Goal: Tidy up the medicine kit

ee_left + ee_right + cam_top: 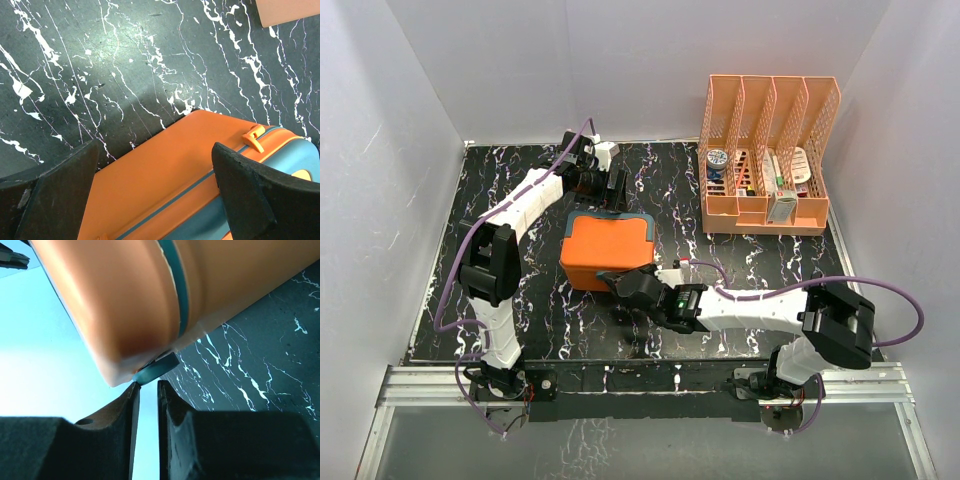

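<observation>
From above, the orange plastic rectangular medicine kit (608, 251) sits closed mid-counter on the black marbled counter (740, 255); a peach slatted file organizer (767, 155) stands far right. The left wrist view shows the left tool (155, 192) spread open above the kit. The right wrist view shows the right tool (148, 390) nearly closed at the kit's blue-grey latch (156, 368).

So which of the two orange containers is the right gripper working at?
The closed medicine kit at table centre; right gripper sits at its front edge. The slatted file organizer stands far-right, untouched.
</observation>
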Robot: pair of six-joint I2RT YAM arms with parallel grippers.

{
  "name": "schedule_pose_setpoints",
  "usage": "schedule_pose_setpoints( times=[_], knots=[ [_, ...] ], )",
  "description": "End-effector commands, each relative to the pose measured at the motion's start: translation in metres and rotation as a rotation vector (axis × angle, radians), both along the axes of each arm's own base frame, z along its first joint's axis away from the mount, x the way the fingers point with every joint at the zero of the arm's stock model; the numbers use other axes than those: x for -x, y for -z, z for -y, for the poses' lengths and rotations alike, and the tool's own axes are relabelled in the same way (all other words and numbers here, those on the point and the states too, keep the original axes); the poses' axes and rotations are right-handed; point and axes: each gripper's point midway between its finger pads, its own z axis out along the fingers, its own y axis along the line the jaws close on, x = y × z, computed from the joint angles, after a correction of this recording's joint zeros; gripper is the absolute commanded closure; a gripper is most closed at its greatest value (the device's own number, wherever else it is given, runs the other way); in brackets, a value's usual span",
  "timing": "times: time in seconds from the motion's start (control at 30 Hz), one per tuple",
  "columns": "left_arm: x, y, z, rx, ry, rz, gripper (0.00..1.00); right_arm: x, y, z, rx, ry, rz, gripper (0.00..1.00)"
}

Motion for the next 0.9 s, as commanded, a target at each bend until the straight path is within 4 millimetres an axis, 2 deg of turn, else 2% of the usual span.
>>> schedule_pose_setpoints(
  times=[0.0,0.13,0.3,0.53,0.7,0.87],
  knots=[
    [0.064,0.014,-0.009,-0.057,0.093,-0.201,0.06,0.004,0.131,0.142,0.520,0.288,-0.224,0.95],
    [0.062,0.014,-0.008,-0.056,0.090,-0.199,0.06,-0.005,0.112,0.140,0.540,0.266,-0.156,0.94],
    [0.051,0.010,-0.008,-0.058,0.079,-0.178,0.06,-0.015,0.076,0.132,0.598,0.188,-0.055,0.93],
    [0.032,-0.004,-0.007,-0.053,0.061,-0.134,0.05,-0.008,0.040,0.133,0.606,0.134,0.011,0.93],
    [0.020,-0.012,-0.010,-0.057,0.040,-0.103,0.05,-0.004,0.008,0.137,0.629,0.104,0.076,0.91],
    [0.000,-0.032,-0.020,-0.050,0.000,-0.034,0.04,-0.005,-0.031,0.138,0.635,0.069,0.159,0.89]
  ],
)
